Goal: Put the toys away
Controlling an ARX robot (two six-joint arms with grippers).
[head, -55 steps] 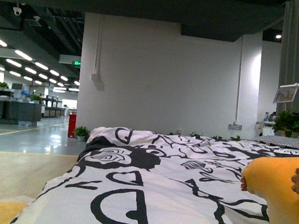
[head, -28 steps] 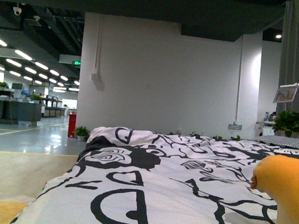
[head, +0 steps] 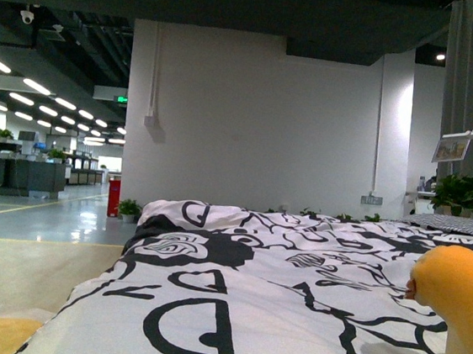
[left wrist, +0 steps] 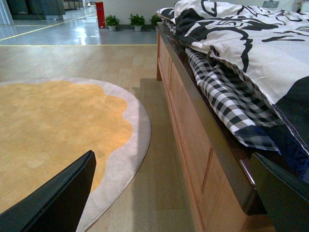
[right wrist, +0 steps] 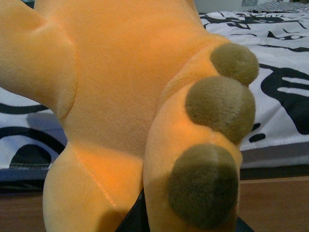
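Clasps the orange plush animal (right wrist: 111, 87) in the right gripper (right wrist: 137, 220), with only a dark sliver of finger showing beneath it; holds it at the near right edge of the black-and-white duvet (head: 247, 313). Spreads the left gripper (left wrist: 172, 159) wide, unladen, low beside the wooden bed frame (left wrist: 193, 130), near the yellow rug (left wrist: 53, 125).

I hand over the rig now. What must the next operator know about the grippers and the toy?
Left gripper: open, empty, low beside the bed frame, near the yellow rug.
Right gripper: mostly hidden behind the orange plush toy; probably holding it, but the grip is not visible.
Toy: at the right edge of the front view, by the patterned duvet.
Left to do: confirm the grip and put the toy away. No storage place is in view.
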